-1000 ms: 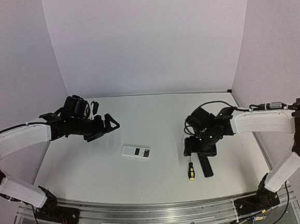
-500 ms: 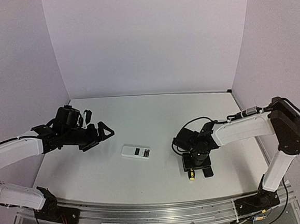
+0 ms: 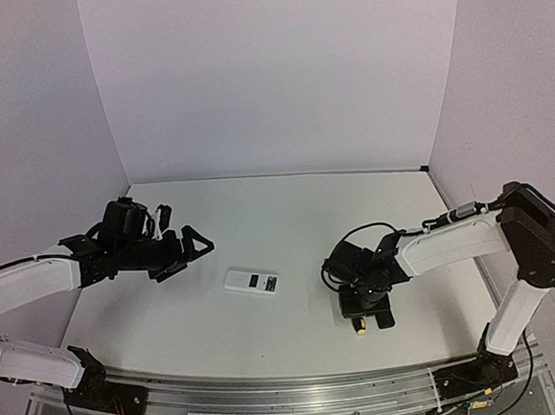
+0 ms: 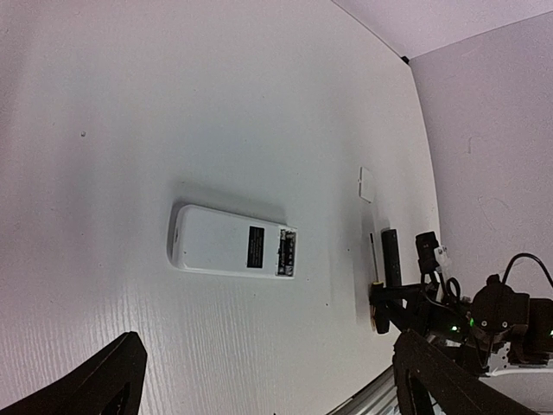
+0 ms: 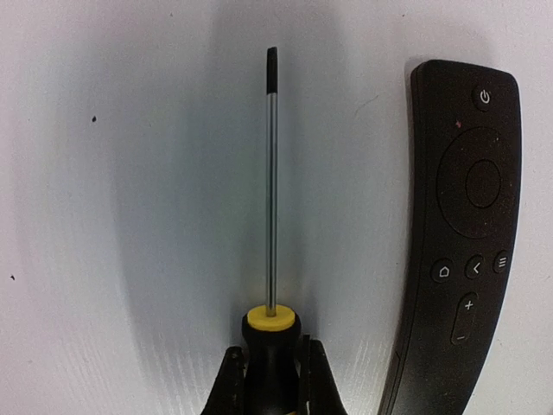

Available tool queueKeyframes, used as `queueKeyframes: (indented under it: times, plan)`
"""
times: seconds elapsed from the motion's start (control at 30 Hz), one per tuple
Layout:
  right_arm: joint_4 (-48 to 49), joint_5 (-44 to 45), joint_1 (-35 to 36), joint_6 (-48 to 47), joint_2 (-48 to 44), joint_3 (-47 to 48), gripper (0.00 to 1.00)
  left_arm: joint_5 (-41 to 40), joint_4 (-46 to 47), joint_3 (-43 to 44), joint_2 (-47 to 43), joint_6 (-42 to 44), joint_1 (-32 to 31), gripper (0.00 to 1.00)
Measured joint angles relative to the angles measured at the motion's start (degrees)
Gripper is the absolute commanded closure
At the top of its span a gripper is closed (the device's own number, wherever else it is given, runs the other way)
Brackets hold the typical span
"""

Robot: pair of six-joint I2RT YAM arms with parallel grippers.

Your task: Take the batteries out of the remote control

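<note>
Right wrist view: my right gripper (image 5: 271,380) is pinched on the screwdriver (image 5: 270,199) handle, with the slim black remote (image 5: 467,225) just to the right. The remote control (image 4: 229,249) lies back-up mid-table, and my left gripper (image 4: 268,346) hangs over it wide open and empty. Tool-fetching step, I reckon. Next I need to lift the screwdriver and carry its tip leftward to the remote control.

White rectangular plastic remote (image 4: 232,251): smooth, slightly glossy back noted. Yellow-and-black-handled screwdriver (image 5: 271,190): shaft seen as bright polished metal. Slim black plastic remote (image 5: 462,233): matt. White table surface (image 4: 173,104): matt, finely textured.
</note>
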Motion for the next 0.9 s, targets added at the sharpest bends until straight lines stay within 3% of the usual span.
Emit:
queueKeyframes:
  times: [0.23,0.5,0.7,0.9]
  plan:
    - [-0.32,-7.06,0.16,-12.91,-6.37,-0.34,1.0,8.28,3.9,0.02,1.21,1.12,0.0,0.0]
    - [0.04,-35.67,0.65,-32.07,-17.82,0.01,1.0,30.48,16.08,0.19,9.67,5.62,-2.98,0.01]
    - [-0.09,-48.07,1.07,-37.57,-18.24,1.56,1.0,40.17,20.27,3.58,17.53,8.84,-10.75,0.17]
    - [-0.13,-50.38,1.18,-40.74,-18.32,2.25,1.0,45.95,25.2,5.19,21.53,5.72,-12.28,0.37]
